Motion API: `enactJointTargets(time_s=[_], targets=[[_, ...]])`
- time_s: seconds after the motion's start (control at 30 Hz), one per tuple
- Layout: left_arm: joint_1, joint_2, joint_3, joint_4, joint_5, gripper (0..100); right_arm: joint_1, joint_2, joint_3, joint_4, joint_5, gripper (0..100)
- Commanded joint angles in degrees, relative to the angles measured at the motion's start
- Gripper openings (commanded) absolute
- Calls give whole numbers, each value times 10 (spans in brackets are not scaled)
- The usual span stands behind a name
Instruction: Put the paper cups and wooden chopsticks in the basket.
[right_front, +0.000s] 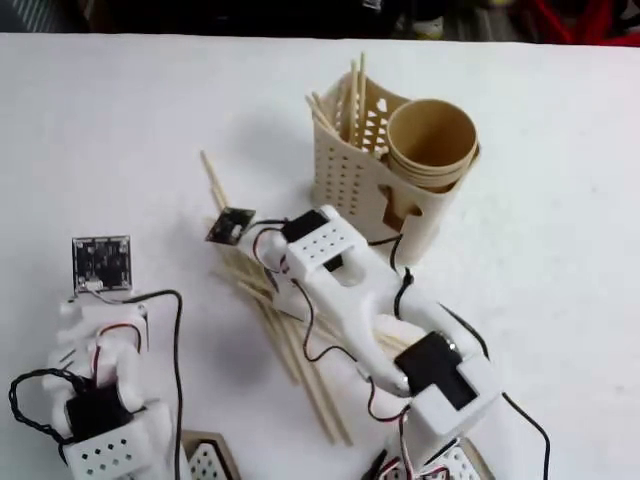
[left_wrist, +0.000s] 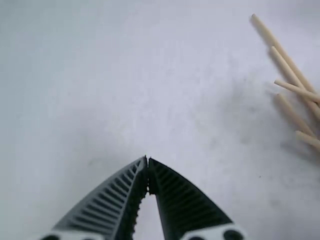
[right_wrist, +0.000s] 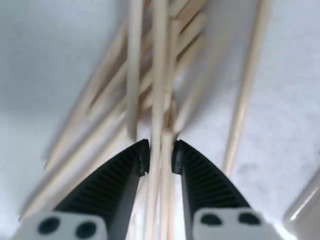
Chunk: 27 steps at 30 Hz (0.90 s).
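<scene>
Wooden chopsticks (right_wrist: 160, 75) pinched in right tool (right_wrist: 160, 156) near basket (right_front: 350, 185); left tool (left_wrist: 148, 165) closed, well apart.

white table (right_front: 100, 120), dark room beyond far edge, red item (right_front: 585, 22)

One basket (right_front: 350, 190), one stack of paper cups (right_front: 432, 140), many wooden chopsticks (right_wrist: 160, 75)
</scene>
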Motion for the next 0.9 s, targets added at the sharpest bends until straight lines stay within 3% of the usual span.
enactJointTargets(time_s=[0.0,0.53,0.87], targets=[[-3,-8,-4,-3,-5,23,3,10,-12,1,4,63],[-3,-8,-4,-3,-5,23,4,0,-13,6,4,20],[-3,-8,-3,-3,-6,23,4,-192,-13,62,-1,20]])
